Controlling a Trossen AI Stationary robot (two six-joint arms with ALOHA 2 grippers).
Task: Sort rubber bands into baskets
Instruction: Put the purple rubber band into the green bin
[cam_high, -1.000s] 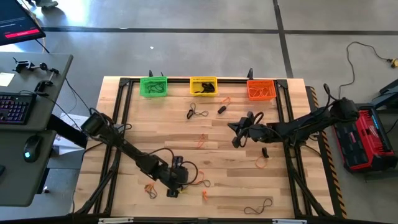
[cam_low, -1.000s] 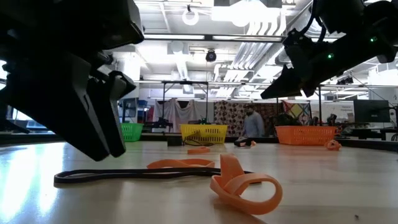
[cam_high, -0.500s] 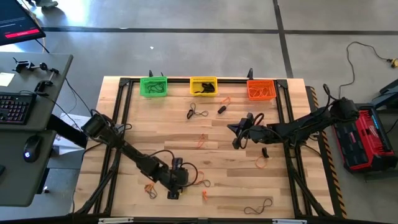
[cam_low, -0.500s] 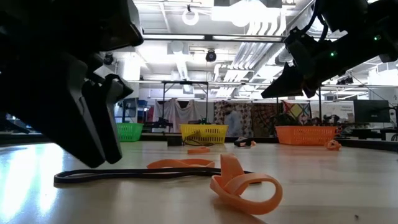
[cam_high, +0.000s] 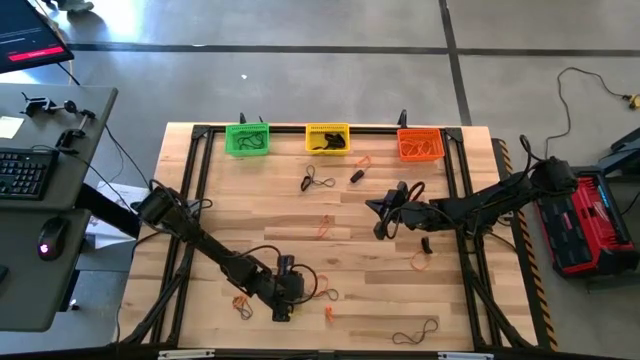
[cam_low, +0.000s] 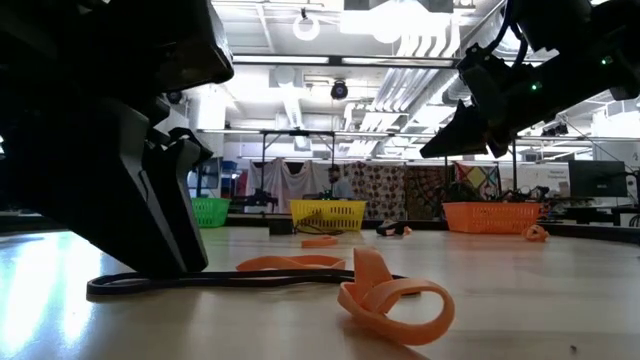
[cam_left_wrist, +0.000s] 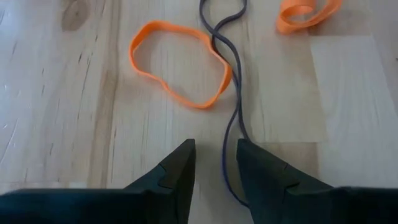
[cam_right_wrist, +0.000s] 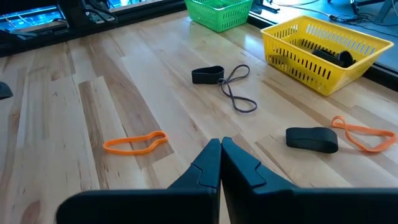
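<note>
My left gripper (cam_high: 282, 304) is low over the table's near part, open by a narrow gap. A thin dark rubber band (cam_left_wrist: 227, 74) runs between its fingertips (cam_left_wrist: 216, 163), close to one finger; I cannot tell whether it touches. An orange band (cam_left_wrist: 180, 65) lies just beyond, crossed by the dark one. In the low view my left gripper (cam_low: 165, 255) reaches down to the dark band (cam_low: 240, 279). My right gripper (cam_high: 380, 222) is shut and empty above the table's middle right. The green (cam_high: 246, 138), yellow (cam_high: 327, 138) and orange (cam_high: 420, 145) baskets stand along the far edge.
Loose bands lie scattered: orange ones (cam_high: 325, 226), (cam_high: 420, 262), (cam_high: 329, 314), (cam_high: 241, 304); dark ones (cam_high: 318, 181), (cam_high: 356, 176), (cam_high: 425, 244), (cam_high: 416, 329). A curled orange band (cam_low: 395, 300) lies near the low camera. The yellow basket (cam_right_wrist: 323, 50) holds dark bands.
My left gripper has come down and a little toward the table's near edge, until its fingertips stand at the dark band. The bands have not moved.
</note>
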